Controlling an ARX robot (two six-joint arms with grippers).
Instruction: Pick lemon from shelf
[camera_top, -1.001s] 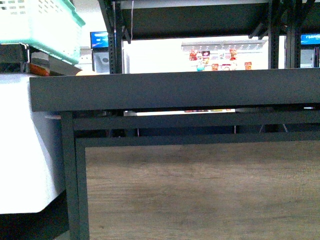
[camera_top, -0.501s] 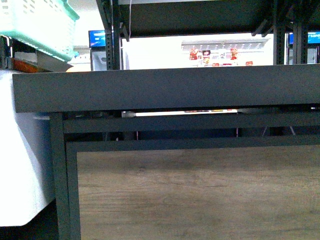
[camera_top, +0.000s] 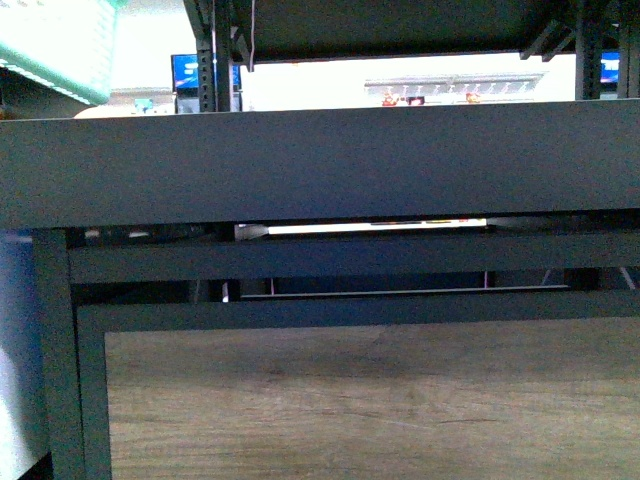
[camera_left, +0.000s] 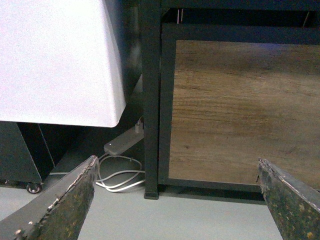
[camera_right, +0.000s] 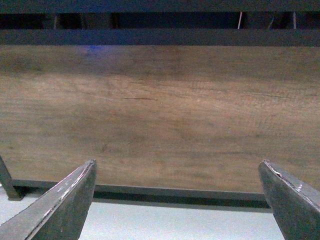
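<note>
I saw a wood-grain panel (camera_right: 160, 115) low ahead, a mint-green basket (camera_top: 55, 50) high on the left with a blue screen (camera_top: 187, 70) far beyond it, and a white cabinet (camera_left: 55, 60) near a power strip (camera_left: 121, 144) and looped white cable (camera_left: 117, 180) on the grey floor (camera_left: 190, 215).

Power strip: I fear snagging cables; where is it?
Left wrist view: the power strip lies on the floor below the white cabinet, beside the shelf's leg.

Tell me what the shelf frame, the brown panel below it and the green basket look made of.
The shelf: likely painted metal, matte dark grey, thin square-edged bars. The brown panel: wood or wood-look laminate, matte, visible grain streaks. The green basket: probably plastic, pale mint moulded wall; blurred.
</note>
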